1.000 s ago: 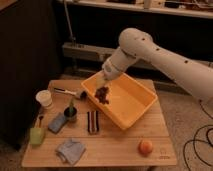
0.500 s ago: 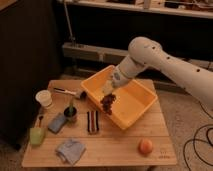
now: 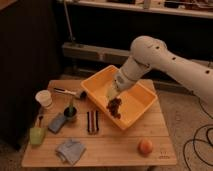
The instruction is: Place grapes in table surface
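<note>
The small dark purplish-brown bunch of grapes (image 3: 114, 107) is held clamped beneath the white arm's 2-finger gripper (image 3: 112, 98), hanging over the yellow-orange plastic bin (image 3: 141, 113). The light tan plank table surface (image 3: 118, 145) lies below, and 1 round orange-red fruit (image 3: 145, 146) sits lower right of the gripper.

Single raised view, angled down and forward from the table's (image 3: 115, 147) near side, middling close, taking in the whole top, the bin (image 3: 141, 95), the gripper (image 3: 113, 98) above its near wall, dark shelving behind.
</note>
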You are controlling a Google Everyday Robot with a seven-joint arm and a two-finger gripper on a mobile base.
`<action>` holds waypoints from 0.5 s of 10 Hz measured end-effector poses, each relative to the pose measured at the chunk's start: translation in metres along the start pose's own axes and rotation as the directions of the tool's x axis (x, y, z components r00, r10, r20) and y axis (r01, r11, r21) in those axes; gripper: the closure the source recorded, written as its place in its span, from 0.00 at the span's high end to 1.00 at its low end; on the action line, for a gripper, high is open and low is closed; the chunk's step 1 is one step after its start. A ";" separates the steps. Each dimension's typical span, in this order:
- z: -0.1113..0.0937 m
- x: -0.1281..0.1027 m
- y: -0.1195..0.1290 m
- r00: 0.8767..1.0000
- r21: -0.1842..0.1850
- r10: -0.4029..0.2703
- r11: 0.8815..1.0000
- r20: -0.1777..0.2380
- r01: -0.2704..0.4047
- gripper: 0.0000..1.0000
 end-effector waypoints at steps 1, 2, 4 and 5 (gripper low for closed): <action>0.008 0.010 0.011 1.000 -0.029 -0.005 1.000 -0.005 0.005 0.00; 0.015 0.016 0.024 1.000 -0.054 -0.017 0.998 -0.008 0.016 0.00; 0.033 0.032 0.053 0.999 -0.088 -0.044 0.995 -0.026 0.042 0.00; 0.040 0.037 0.060 0.998 -0.092 -0.051 0.995 -0.034 0.048 0.00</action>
